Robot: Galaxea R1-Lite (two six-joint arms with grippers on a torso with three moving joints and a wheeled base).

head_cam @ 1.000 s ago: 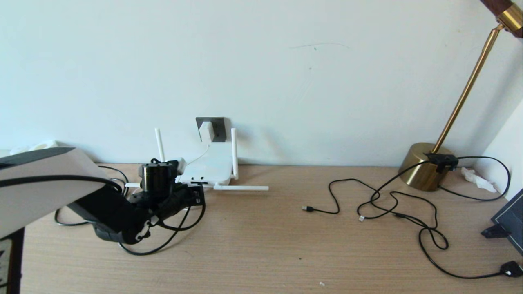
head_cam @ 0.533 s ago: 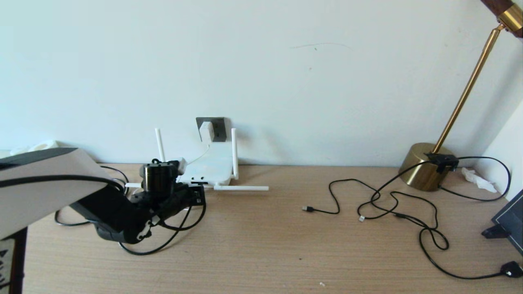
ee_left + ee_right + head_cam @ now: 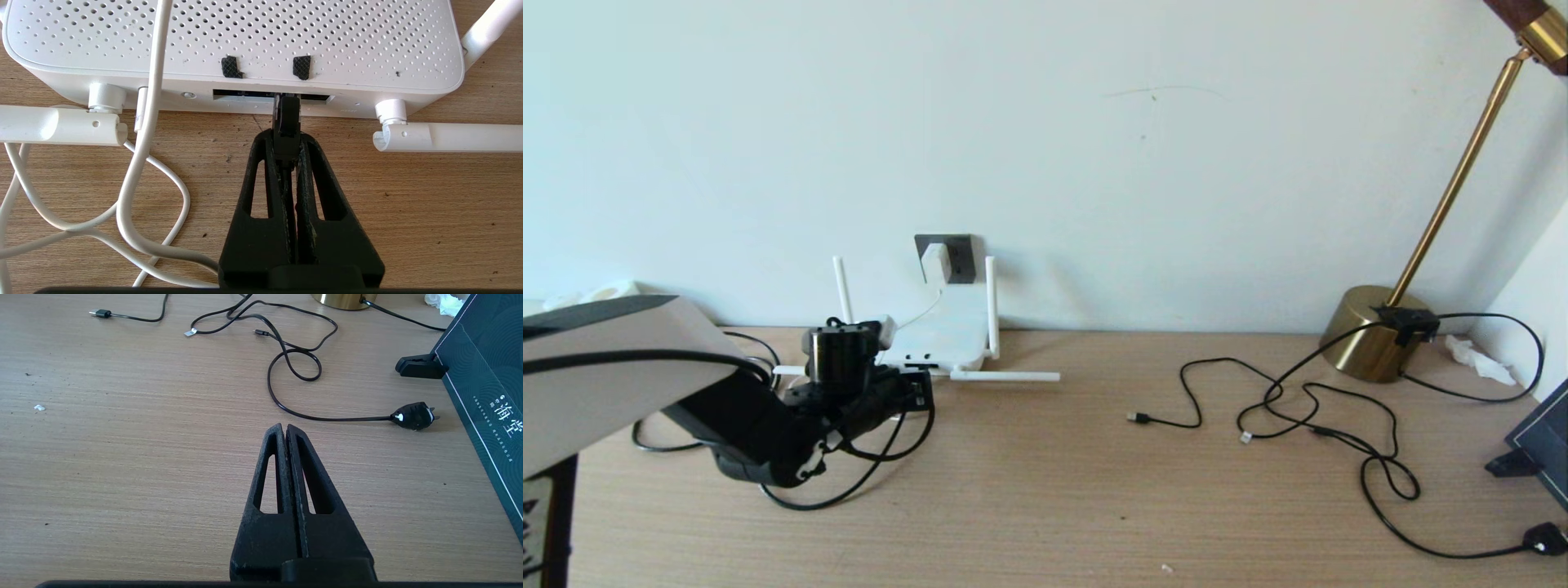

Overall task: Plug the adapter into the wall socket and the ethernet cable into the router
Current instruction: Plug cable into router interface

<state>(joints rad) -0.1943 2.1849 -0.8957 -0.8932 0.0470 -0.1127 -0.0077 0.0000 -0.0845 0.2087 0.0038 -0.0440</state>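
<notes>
The left gripper (image 3: 286, 134) is sitting low over the wooden desk (image 3: 1054, 490) in the lower left of the head view, right in front of the router (image 3: 943, 335). In the left wrist view its fingers (image 3: 261, 163) are pressing together on the black plug end of the ethernet cable (image 3: 286, 118), and the plug's tip is meeting the dark port strip along the router's near edge; how deep it is sitting cannot be told. In the head view the ethernet cable (image 3: 882, 457) is looping over the desk below the gripper.

The router is lying flat against the wall left of centre, two antennas standing up and two lying along the desk. Directly above it the dark grey wall socket (image 3: 956, 255) is carrying the white adapter (image 3: 935, 261), which is sitting plugged into the plate. Its thin white cord (image 3: 139, 163) is running down over the router's perforated top and coiling on the desk beside the gripper.

The right gripper (image 3: 285, 433) is showing only in the right wrist view, hovering over bare desk with its fingers pressed shut on nothing. Ahead of it thin black cords (image 3: 1298, 408) are sprawling across the right half of the head view, near a brass lamp (image 3: 1376, 331) at the far right and a dark box (image 3: 486, 375) at the edge.
</notes>
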